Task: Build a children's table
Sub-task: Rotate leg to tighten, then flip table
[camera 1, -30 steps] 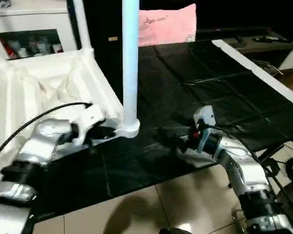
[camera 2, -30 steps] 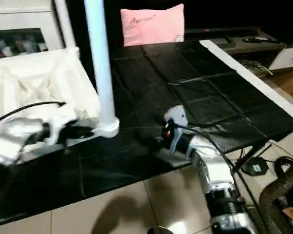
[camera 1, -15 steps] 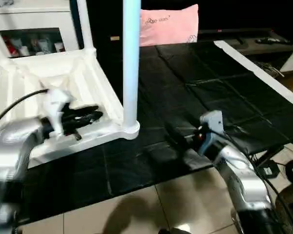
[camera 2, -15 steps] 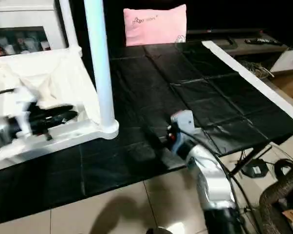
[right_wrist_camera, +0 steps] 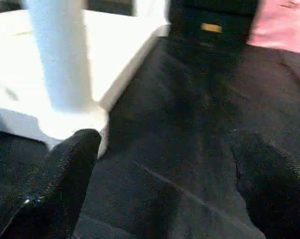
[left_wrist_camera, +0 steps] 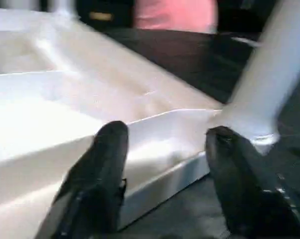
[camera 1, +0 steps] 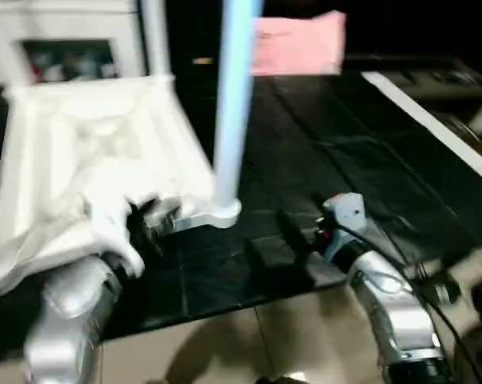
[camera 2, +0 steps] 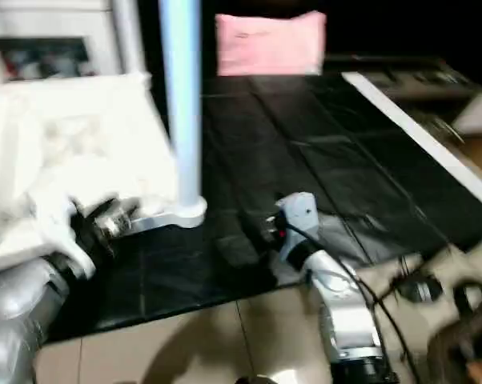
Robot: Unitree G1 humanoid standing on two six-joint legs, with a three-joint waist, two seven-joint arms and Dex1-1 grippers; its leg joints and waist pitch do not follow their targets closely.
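White plastic table (camera 1: 89, 160) lies upside down on the black mat (camera 1: 337, 152), legs upright; left gripper (left_wrist_camera: 162, 169) gapes at its rim, right gripper (right_wrist_camera: 160, 199) spread wide, both empty

The two eye views look forward and down from the head, sharing the table (camera 1: 89, 160). Each wrist view sits low and close, facing the upright leg (right_wrist_camera: 60, 55) at the near corner.
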